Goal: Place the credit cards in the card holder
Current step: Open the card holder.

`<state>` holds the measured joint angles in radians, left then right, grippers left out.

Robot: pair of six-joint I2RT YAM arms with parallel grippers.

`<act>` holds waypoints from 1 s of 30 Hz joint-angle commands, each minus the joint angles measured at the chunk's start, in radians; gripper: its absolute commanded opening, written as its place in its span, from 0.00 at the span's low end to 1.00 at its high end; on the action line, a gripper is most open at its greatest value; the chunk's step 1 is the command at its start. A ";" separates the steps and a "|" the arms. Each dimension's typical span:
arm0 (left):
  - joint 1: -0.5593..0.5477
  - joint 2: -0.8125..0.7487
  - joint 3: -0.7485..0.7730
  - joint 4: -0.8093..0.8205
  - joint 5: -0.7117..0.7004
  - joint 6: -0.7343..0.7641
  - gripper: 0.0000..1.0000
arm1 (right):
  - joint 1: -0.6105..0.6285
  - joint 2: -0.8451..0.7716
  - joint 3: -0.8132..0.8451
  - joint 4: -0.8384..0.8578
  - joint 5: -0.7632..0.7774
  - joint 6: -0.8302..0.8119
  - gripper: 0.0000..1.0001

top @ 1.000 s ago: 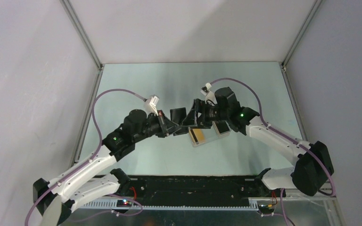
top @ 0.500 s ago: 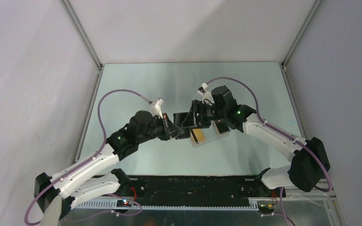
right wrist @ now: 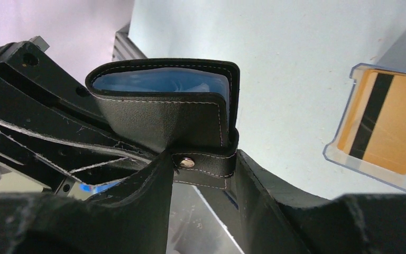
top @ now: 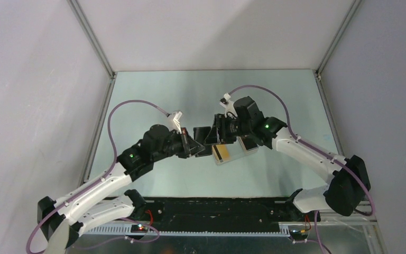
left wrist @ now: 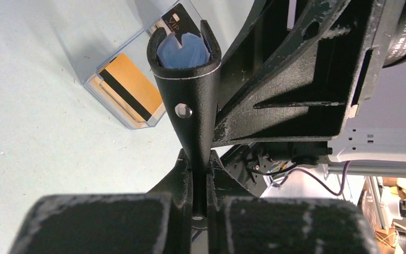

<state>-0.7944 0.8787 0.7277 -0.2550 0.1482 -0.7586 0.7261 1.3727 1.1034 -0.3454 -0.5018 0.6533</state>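
Observation:
The black card holder point(top: 203, 132) hangs between both grippers above the table. In the left wrist view it stands edge-on point(left wrist: 190, 100), stud facing me, mouth spread and blue lining showing. My left gripper point(left wrist: 200, 166) is shut on its lower edge. My right gripper point(right wrist: 203, 169) is shut on its strap end, a finger point(right wrist: 264, 196) on each side of the stud strap. An orange-yellow credit card point(top: 221, 152) with a black stripe lies in the clear tray point(top: 231, 159). A black card point(left wrist: 180, 21) shows just past the holder's mouth; I cannot tell what holds it.
The clear tray point(left wrist: 92, 66) lies on the pale table directly under and to the right of the grippers, also seen in the right wrist view point(right wrist: 343, 159). The right gripper's body point(left wrist: 296, 79) crowds the holder's right side. Grey walls enclose the table.
The two arms barely moved. The holder stayed between them. Little changed in the last half second.

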 commanded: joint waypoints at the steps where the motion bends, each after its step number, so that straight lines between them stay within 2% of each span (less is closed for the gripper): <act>1: -0.012 -0.046 0.009 0.063 0.043 0.005 0.00 | 0.015 -0.031 0.067 -0.155 0.291 -0.088 0.48; 12: -0.012 -0.039 -0.003 0.059 0.007 -0.023 0.00 | 0.048 -0.038 0.103 -0.335 0.630 -0.137 0.48; 17: -0.013 -0.022 0.008 0.058 0.015 -0.023 0.00 | 0.048 -0.033 0.108 -0.350 0.655 -0.144 0.49; 20: -0.014 -0.023 0.012 0.055 0.010 -0.016 0.00 | 0.034 -0.039 0.107 -0.340 0.596 -0.138 0.50; 26: -0.012 -0.024 -0.001 0.054 -0.001 -0.032 0.00 | -0.067 -0.152 0.061 -0.230 0.350 -0.123 0.52; 30: -0.012 -0.024 0.005 0.055 0.018 -0.037 0.00 | -0.165 -0.257 -0.012 -0.084 0.091 -0.081 0.55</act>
<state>-0.8009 0.8646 0.7147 -0.2424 0.1524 -0.7795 0.6422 1.2297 1.1378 -0.6044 -0.1482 0.5350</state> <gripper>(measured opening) 0.051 0.532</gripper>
